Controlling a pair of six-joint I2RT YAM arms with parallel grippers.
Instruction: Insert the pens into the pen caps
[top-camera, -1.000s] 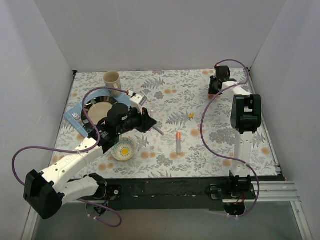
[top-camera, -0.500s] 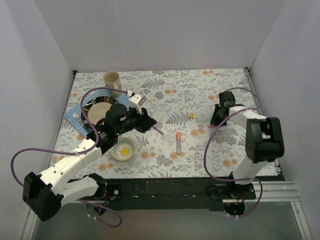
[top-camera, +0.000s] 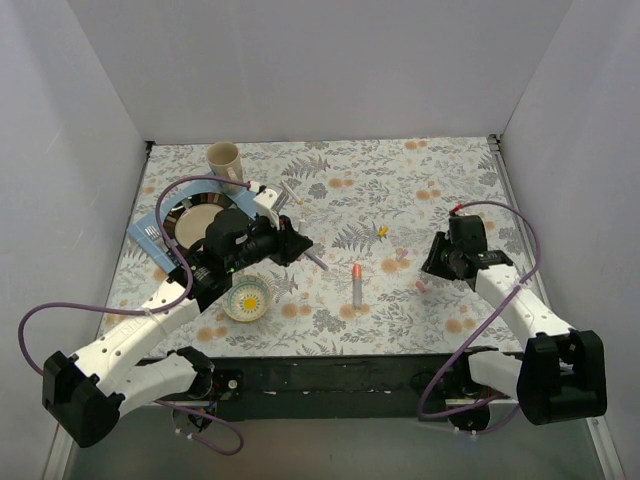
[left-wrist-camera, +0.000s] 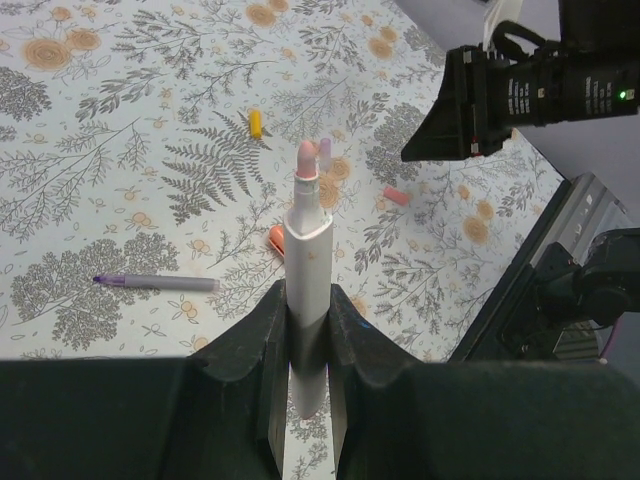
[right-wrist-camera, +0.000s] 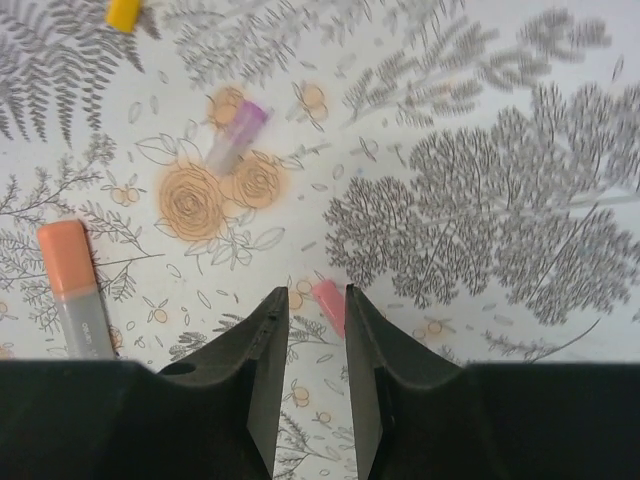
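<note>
My left gripper (left-wrist-camera: 308, 295) is shut on a pale pen (left-wrist-camera: 307, 240) whose pink tip points away from it; in the top view this gripper (top-camera: 295, 245) hovers left of centre. My right gripper (right-wrist-camera: 310, 292) is open just above the tablecloth. A pink pen cap (right-wrist-camera: 328, 303) lies at the tip of its right finger, not gripped. Farther off lie a purple cap (right-wrist-camera: 238, 131), a yellow cap (right-wrist-camera: 123, 12) and a grey pen with an orange cap on it (right-wrist-camera: 78, 290). A purple pen (left-wrist-camera: 160, 283) lies flat on the cloth to the left.
A beige mug (top-camera: 225, 160) stands at the back left. A plate (top-camera: 200, 218) on a blue mat (top-camera: 150, 232) and a small patterned bowl (top-camera: 248, 297) sit under and beside the left arm. White walls enclose the table on three sides.
The right arm has swung from the far right corner toward the near middle and risen to hover over the pink cap. The left arm has barely moved and keeps hold of its pen.
</note>
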